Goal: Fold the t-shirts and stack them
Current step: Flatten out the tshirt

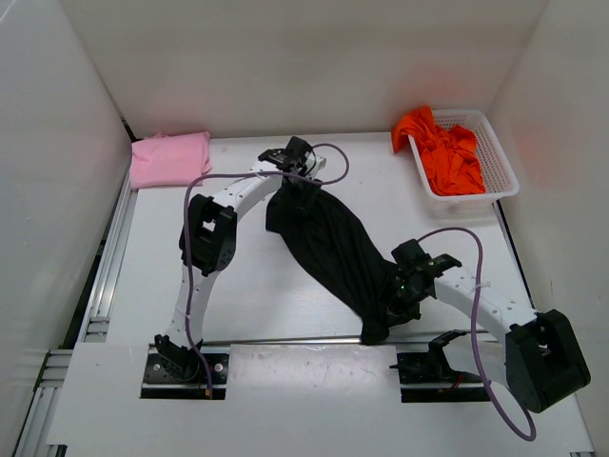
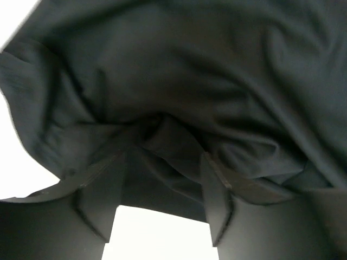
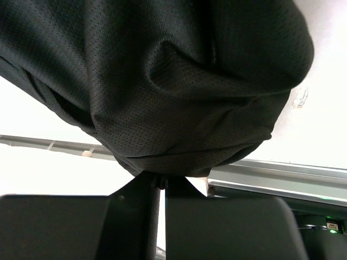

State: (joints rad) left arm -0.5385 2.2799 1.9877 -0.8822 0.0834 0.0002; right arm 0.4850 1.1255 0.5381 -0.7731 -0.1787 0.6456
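The black t-shirt (image 1: 328, 238) lies stretched in a long diagonal band across the table, from the back middle to the front rail. At its far end, my left gripper (image 1: 295, 176) has its jaws apart in the left wrist view, with black cloth (image 2: 190, 70) bunched over and between the fingertips of the left gripper (image 2: 165, 157). My right gripper (image 1: 392, 303) is shut on the shirt's near end, where the mesh fabric (image 3: 162, 81) hangs from the pinched tips of the right gripper (image 3: 161, 176). The pink t-shirt (image 1: 169, 157) lies folded at the back left. The orange-red t-shirt (image 1: 442, 152) is crumpled in the basket.
A white mesh basket (image 1: 500, 167) stands at the back right against the wall. White walls close in the table on three sides. A metal rail (image 1: 285, 340) runs along the front edge between the arm bases.
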